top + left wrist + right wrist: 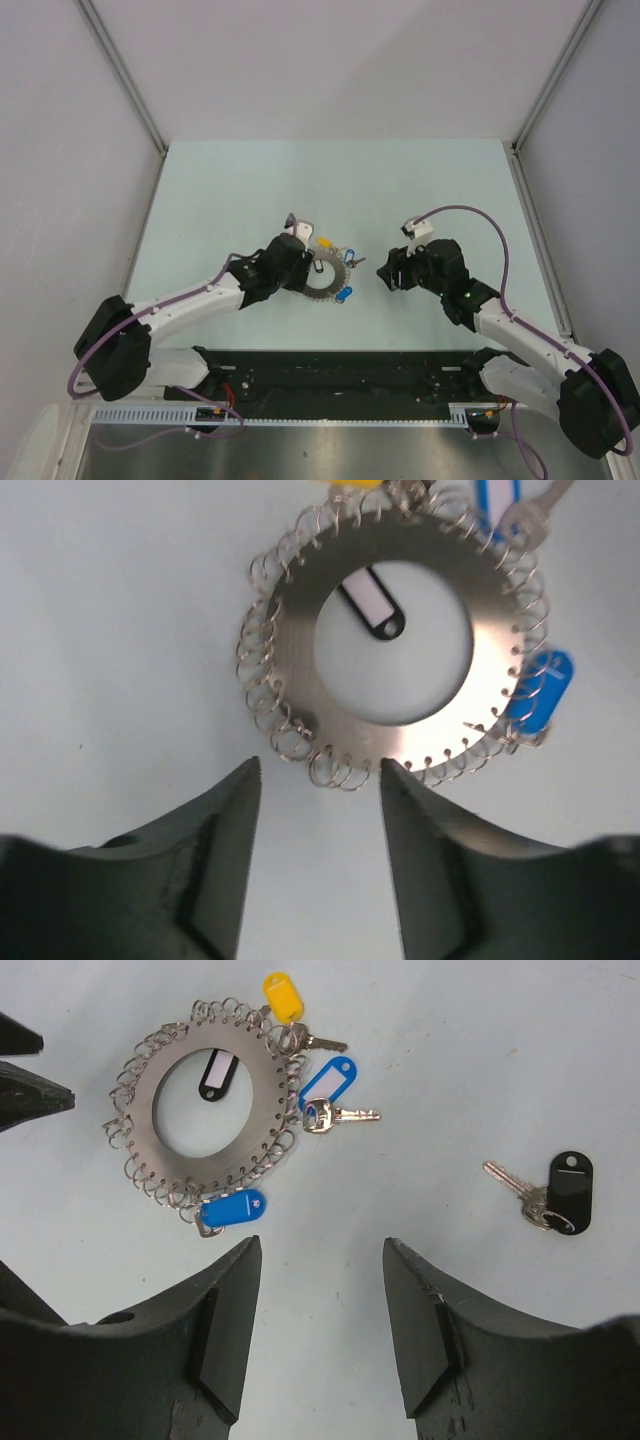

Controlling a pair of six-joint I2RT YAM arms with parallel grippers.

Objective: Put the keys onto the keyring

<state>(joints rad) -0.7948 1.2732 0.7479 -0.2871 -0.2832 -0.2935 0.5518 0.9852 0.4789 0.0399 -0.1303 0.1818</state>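
Both stand spread and empty: a flat grey wire-fringed metal keyring [295, 650] just ahead of the left gripper [320, 770], an apparently loose black-tagged silver key [568, 1192] ahead-right of the right gripper [322, 1250].

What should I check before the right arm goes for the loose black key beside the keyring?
1. Right claw open and empty: ok.
2. Black key lying free on the table, clear of the keyring: ok.
3. Black key centred under the right claw: not ok, it lies off to one side.
4. Left claw open, keyring rim just beyond its tips: ok.
5. Yellow key truly hooked on the keyring: cannot tell.
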